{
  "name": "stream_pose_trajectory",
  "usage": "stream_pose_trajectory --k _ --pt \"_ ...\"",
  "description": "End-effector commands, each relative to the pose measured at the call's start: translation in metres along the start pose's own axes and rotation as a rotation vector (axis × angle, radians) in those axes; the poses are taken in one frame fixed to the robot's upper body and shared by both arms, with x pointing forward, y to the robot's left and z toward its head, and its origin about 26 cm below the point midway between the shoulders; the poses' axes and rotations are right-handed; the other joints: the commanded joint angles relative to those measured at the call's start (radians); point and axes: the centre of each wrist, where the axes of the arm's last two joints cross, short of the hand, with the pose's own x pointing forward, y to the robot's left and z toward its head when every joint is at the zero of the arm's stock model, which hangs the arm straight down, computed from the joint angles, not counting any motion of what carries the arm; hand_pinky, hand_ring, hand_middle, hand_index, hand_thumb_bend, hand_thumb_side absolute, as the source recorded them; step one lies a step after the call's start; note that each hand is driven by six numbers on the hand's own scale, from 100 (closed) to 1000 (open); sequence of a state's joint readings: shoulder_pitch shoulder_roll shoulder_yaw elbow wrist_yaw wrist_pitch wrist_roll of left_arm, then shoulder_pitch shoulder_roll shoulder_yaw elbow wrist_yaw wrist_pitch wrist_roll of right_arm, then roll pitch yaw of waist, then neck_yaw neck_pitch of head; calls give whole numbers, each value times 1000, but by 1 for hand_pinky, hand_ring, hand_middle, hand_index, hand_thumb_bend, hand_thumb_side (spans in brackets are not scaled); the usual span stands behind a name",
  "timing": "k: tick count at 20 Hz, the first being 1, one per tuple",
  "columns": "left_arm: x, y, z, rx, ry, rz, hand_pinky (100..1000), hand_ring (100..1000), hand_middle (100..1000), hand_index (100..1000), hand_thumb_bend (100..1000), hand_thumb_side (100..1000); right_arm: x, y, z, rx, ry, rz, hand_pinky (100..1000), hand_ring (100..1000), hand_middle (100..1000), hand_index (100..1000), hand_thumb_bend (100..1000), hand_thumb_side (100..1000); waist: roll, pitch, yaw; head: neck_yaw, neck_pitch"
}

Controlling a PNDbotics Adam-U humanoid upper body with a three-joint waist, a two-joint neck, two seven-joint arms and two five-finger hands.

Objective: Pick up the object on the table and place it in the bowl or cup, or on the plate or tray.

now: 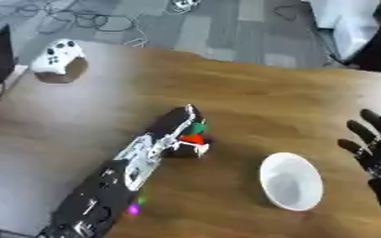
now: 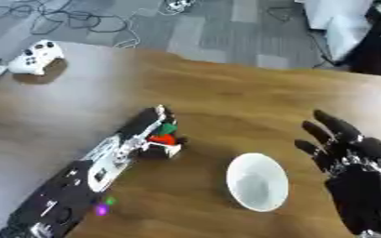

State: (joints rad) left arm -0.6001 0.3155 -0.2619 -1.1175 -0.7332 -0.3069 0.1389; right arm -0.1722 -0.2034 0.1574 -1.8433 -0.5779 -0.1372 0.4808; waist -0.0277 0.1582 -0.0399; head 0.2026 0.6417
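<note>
Now the red-green object [image 1: 194, 133] is held in the left robot hand [image 1: 175, 124].

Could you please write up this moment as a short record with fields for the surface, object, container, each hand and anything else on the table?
surface: wooden table
object: small red and green object, at the left hand's fingers
container: white bowl, empty, right of the object
left hand: holding the object, fingers curled round it
right hand: open, idle, at the right edge
other: white game controller, far left
</note>
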Motion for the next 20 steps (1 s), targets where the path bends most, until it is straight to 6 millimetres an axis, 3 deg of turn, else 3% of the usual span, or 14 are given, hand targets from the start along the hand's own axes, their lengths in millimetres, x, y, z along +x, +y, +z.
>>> stream_pose_trajectory --k 1,5,9,13,20 --pt "17 26 -14 75 -65 -7 100 131 146 272 448 100 7 -3 0 0 -9 20 868 938 935 892 100 908 2 -15 2 0 2" --pt "52 61 -34 138 -180 -17 100 139 155 281 464 100 4 -11 13 -71 21 32 871 942 937 892 100 944 5 -22 3 3 5" --pt "79 77 -42 107 -278 -31 100 143 162 287 461 100 -6 -21 35 -171 84 48 875 945 939 893 100 969 10 -29 0 9 8" --pt "100 80 -47 63 -352 -23 100 149 169 293 465 100 -16 -28 51 -248 129 71 877 947 942 894 100 990 11 -33 -8 16 11" --pt "118 71 -50 -11 -420 0 100 160 177 301 467 100 -15 -31 57 -305 120 100 871 941 940 891 100 977 24 -42 -19 17 31"
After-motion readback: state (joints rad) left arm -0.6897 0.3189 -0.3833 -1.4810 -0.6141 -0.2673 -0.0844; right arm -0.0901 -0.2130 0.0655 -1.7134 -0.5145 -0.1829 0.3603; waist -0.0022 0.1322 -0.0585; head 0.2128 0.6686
